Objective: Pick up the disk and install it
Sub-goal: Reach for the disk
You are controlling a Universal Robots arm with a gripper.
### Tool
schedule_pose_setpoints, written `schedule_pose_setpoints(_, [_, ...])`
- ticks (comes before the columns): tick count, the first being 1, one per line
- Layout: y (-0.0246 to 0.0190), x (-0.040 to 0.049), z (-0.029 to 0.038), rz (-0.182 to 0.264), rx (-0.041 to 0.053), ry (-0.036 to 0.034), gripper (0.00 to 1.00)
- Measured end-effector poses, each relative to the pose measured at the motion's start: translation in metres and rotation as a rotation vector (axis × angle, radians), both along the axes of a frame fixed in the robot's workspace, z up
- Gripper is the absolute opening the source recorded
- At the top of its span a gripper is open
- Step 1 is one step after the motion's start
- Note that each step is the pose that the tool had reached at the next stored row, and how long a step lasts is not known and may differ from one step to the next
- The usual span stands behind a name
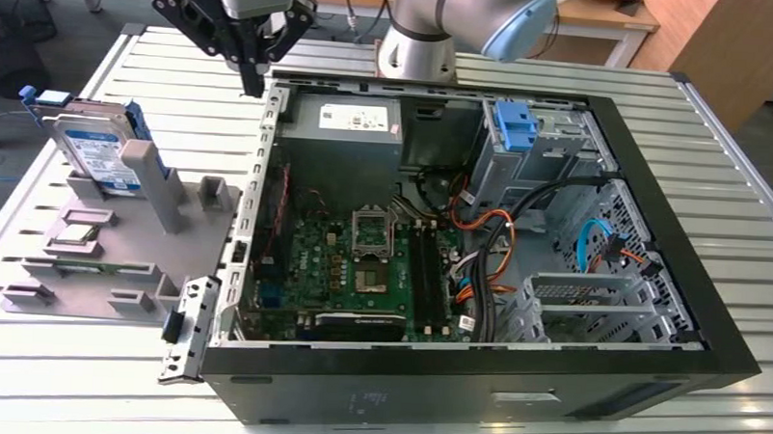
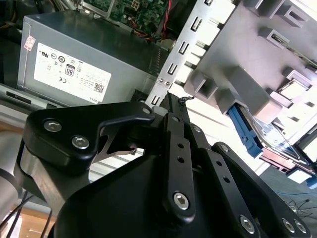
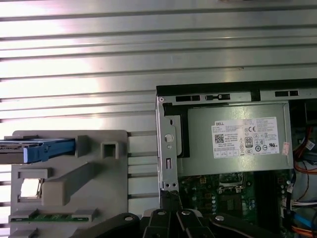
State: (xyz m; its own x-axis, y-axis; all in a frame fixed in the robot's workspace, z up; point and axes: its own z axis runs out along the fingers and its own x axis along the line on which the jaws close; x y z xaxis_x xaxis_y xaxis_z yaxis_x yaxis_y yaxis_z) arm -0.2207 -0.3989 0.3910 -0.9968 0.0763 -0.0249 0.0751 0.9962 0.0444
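Note:
The disk [image 1: 97, 152] stands on edge in a grey holder [image 1: 127, 266] at the exterior view's left, showing its silver body, blue-and-white label and blue rails. My gripper [image 1: 252, 83] hangs shut and holds nothing, above the open computer case's [image 1: 693, 286] back corner, to the right of the disk and well apart from it. In the second wrist view the black fingertips [image 2: 172, 100] meet, with the disk's [image 2: 247, 133] blue rail beyond them. The first wrist view shows the disk [image 3: 42, 148] edge-on in the holder [image 3: 99, 168], with the gripper [image 3: 171, 197] off to one side.
The case lies open with a motherboard [image 1: 359, 264], cables and a grey power-supply box [image 1: 345, 119] [image 3: 237, 139] [image 2: 69, 64]. A lighter-blue bracket [image 1: 516, 123] sits in the drive cage at the back. A small chip part [image 1: 77, 233] rests on the holder. Everything sits on a ribbed metal table [image 1: 173, 65].

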Motion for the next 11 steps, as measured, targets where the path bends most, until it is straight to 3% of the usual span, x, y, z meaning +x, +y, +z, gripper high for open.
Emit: schedule_pose_setpoints(11, [0.0000,-0.0127,0.0000,0.000,0.0000,0.0000,0.11])
